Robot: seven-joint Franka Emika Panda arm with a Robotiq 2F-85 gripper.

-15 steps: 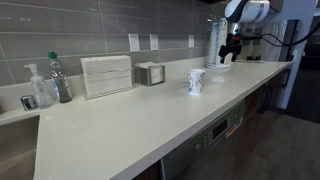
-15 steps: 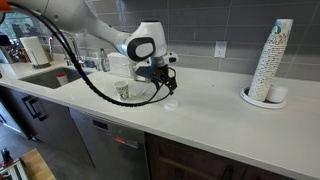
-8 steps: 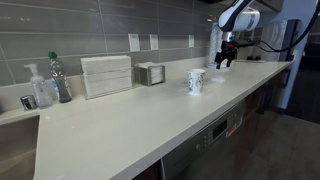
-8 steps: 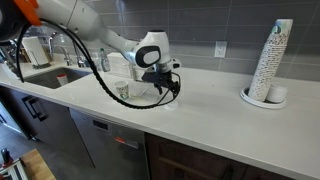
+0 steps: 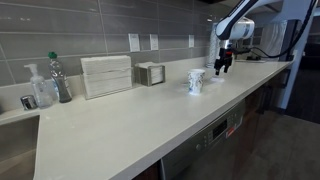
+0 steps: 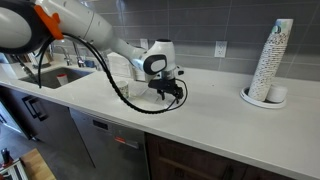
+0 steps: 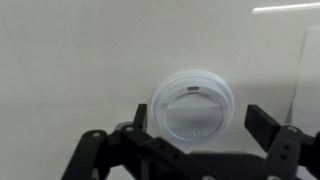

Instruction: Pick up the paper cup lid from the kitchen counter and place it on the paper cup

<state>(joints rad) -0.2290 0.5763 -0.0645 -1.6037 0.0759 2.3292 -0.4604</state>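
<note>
The paper cup lid (image 7: 192, 103) is a flat round white lid lying on the off-white kitchen counter (image 5: 130, 120). In the wrist view my gripper (image 7: 200, 118) is open, with one dark finger on each side of the lid and not touching it. In both exterior views the gripper (image 5: 222, 66) (image 6: 168, 96) hangs low over the counter. The paper cup (image 5: 196, 81) stands upright and uncovered on the counter, a short way from the gripper.
A tall stack of cups (image 6: 271, 58) stands on a white dish (image 6: 262, 99) further along the counter. A napkin dispenser (image 5: 106, 75), a small box (image 5: 150, 73) and bottles (image 5: 60, 78) line the tiled wall. A sink (image 6: 55, 75) lies beyond the cup.
The gripper has come down from above the counter toward the lid. The lid and the cup have not moved.
</note>
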